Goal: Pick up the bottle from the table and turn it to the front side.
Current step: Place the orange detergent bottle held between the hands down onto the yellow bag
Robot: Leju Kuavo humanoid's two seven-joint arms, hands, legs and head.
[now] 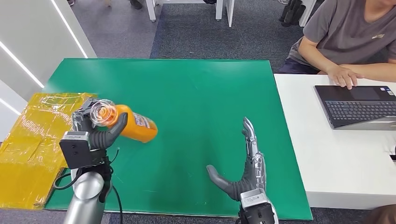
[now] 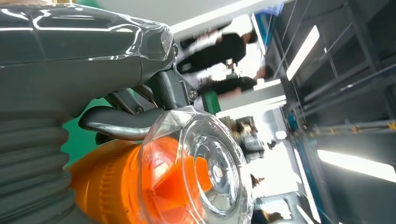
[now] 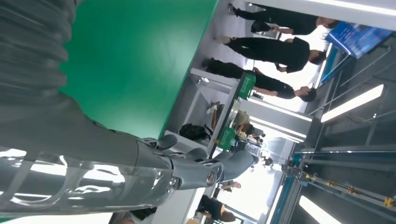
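The left robot hand [image 1: 95, 133] grips the orange bottle [image 1: 133, 125] near the worktop's [image 1: 196, 88] left edge. The right robot hand [image 1: 245, 170] is spread wide, holding nothing.

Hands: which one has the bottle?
The left hand grips the orange bottle; the right hand is open, holding nothing.

Left hand [image 2: 70, 93] grips orange bottle [image 2: 107, 186]; clear faceted cap [image 2: 205, 168] faces the camera; dark finger [image 2: 116, 122] lies across bottle just behind cap; green table [image 2: 84, 140] glimpsed behind; blurred people [image 2: 219, 51] and ceiling lights [image 2: 303, 51] beyond.
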